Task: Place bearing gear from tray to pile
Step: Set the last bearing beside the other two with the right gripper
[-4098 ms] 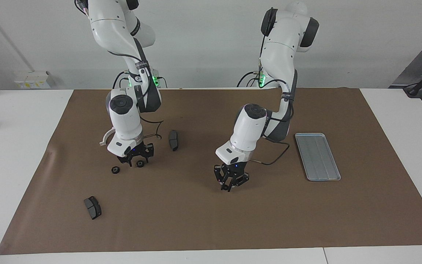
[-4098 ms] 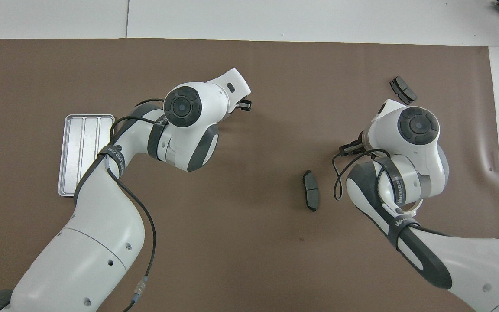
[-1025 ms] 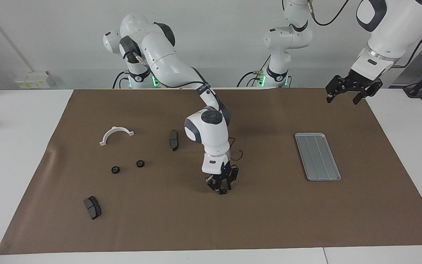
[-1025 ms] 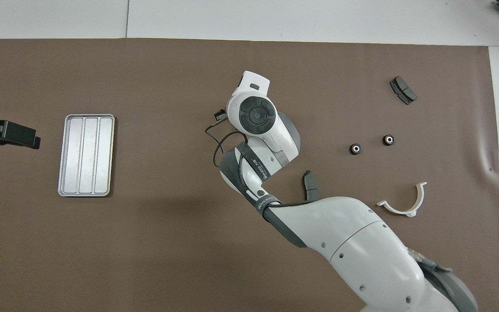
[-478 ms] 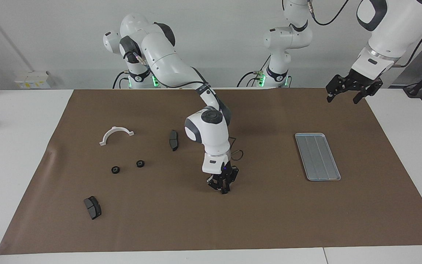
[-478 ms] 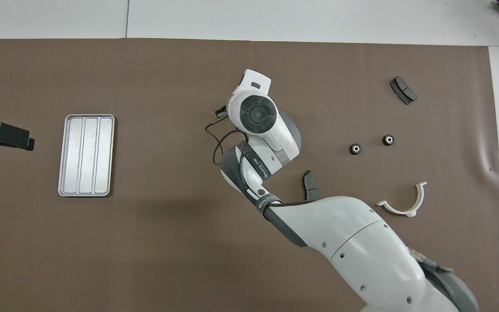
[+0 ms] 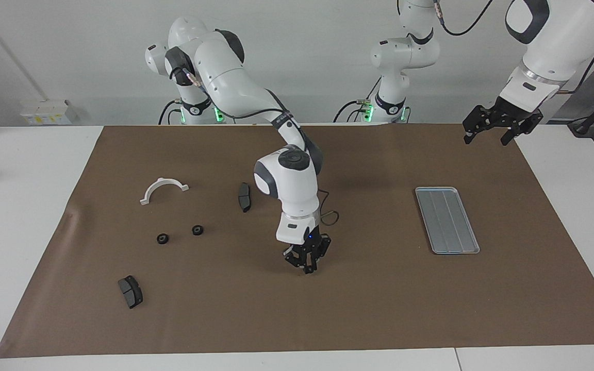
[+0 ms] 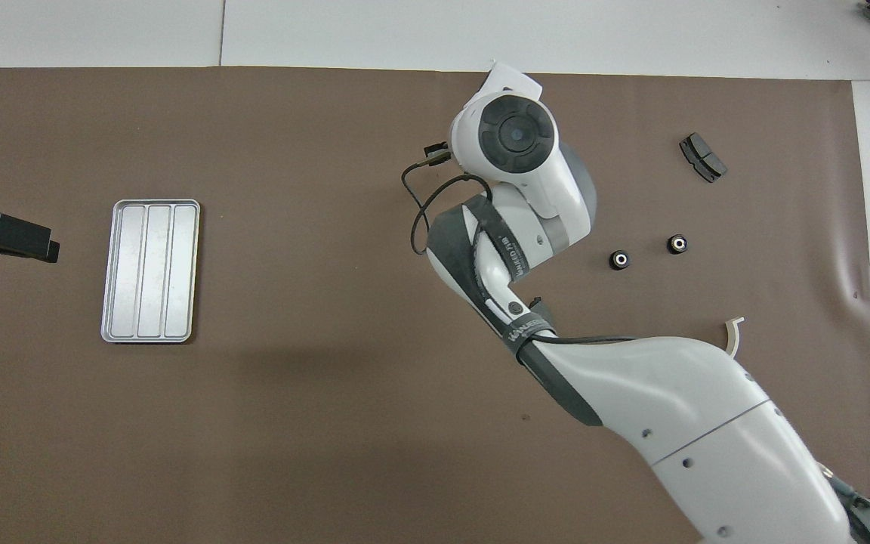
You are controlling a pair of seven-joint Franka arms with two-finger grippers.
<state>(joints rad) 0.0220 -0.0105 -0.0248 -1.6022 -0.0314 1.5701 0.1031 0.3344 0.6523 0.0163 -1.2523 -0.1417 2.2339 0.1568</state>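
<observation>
robot lab: two white arms, brown mat on white table.

A silver-grey tray with lengthwise ridges lies on a brown mat over a white table. 2 black gears, dark grey pads and a white bracket sit near white arms with black grippers.
</observation>
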